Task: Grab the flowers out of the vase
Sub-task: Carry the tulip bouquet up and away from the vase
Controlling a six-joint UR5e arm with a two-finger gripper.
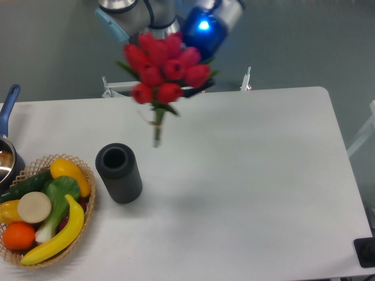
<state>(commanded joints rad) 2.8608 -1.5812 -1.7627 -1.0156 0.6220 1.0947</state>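
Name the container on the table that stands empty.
The dark ribbed vase: its round mouth shows nothing inside, while the wicker basket beside it is full of fruit and vegetables. The flowers hang above.

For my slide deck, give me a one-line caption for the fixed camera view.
Gripper holds the red flowers aloft, clear of the empty vase.
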